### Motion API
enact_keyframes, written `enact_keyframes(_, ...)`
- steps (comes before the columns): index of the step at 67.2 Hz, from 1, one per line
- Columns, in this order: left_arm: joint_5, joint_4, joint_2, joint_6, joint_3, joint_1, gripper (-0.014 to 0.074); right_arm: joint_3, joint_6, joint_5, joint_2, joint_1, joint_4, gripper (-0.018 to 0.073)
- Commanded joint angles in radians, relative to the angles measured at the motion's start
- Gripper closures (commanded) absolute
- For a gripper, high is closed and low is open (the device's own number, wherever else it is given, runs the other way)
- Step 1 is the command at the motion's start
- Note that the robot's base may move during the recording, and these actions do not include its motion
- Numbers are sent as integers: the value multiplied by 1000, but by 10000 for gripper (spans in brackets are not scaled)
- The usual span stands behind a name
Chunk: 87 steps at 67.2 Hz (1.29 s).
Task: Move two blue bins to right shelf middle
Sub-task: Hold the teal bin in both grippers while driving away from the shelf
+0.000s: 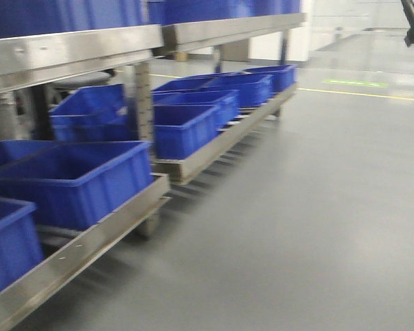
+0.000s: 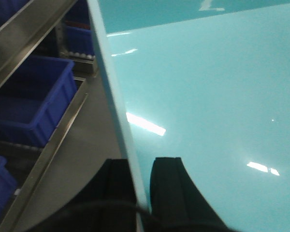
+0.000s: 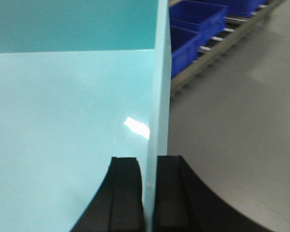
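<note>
Just off the steel rack (image 1: 79,254), my left gripper (image 2: 143,168) and right gripper (image 3: 150,166) each pinch tight on opposite walls of the pale-blue bin (image 2: 212,96), sharing its weight over the floor (image 1: 317,207).

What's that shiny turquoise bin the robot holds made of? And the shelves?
The turquoise bin looks like smooth, glossy plastic: lights glint off its inside, and its wall is thin and even. The shelves seem to be brushed metal, probably steel: grey with a dull sheen.
</note>
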Motion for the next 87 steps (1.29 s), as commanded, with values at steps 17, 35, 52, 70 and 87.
enact_keyframes(17,-28,-81,-18,16,-15,-15,707,-9,-8,-73,-4,6,38,712)
enact_keyframes(35,-28,-81,-18,16,-15,-15,707,-9,-8,-73,-4,6,38,712)
enact_keyframes(52,-28,-81,-18,16,-15,-15,707,-9,-8,-73,-4,6,38,712)
enact_keyframes(70,-28,-81,-18,16,-15,-15,707,-9,-8,-73,-4,6,38,712)
enact_keyframes(87,-28,-81,-18,16,-15,-15,707,-9,-8,-73,-4,6,38,712)
